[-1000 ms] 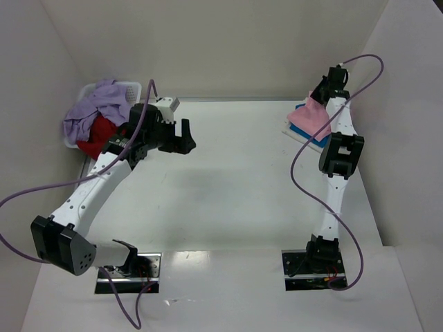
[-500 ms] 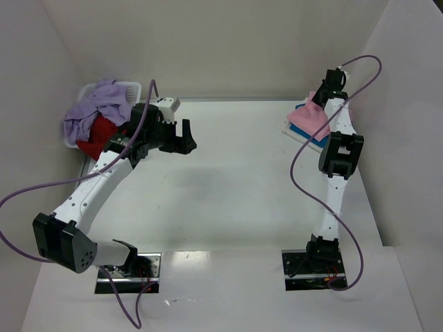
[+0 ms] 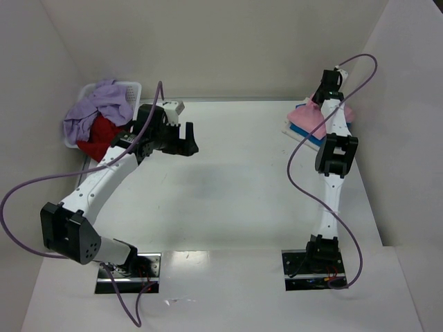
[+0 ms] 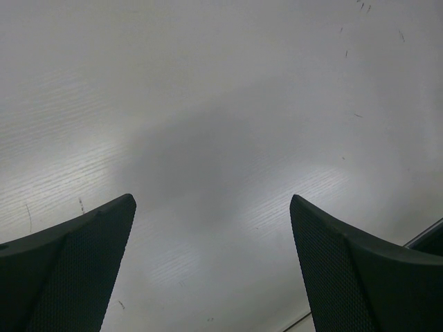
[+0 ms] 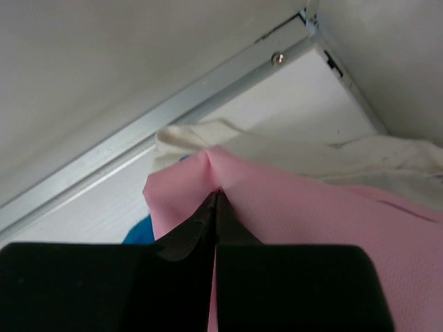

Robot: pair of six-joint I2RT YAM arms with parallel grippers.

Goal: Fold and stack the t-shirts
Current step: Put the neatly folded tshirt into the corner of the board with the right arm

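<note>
At the far right, the pink t-shirt [image 3: 308,117] lies on top of a blue t-shirt [image 3: 315,140]. My right gripper [image 3: 320,97] is shut on a pinched fold of the pink t-shirt [image 5: 297,207] and holds its far edge up; the gripper [image 5: 216,197] shows closed jaws with cloth bunched at the tips. A bit of the blue t-shirt [image 5: 137,229] peeks out at the lower left. A lavender t-shirt [image 3: 97,109] and a red t-shirt [image 3: 97,135] are heaped in the basket. My left gripper [image 3: 187,140] hangs open over bare table, empty [image 4: 211,207].
The white perforated basket [image 3: 133,88] stands at the far left corner against the wall. A cream cloth [image 5: 277,149] lies under the pink one by the back wall's metal rail [image 5: 138,131]. Side walls close in on both sides. Purple cables loop off both arms.
My right gripper has moved slightly down and toward the front, drawing the pink t-shirt's edge with it. My left arm has swung a little toward the back, gripper still open.
</note>
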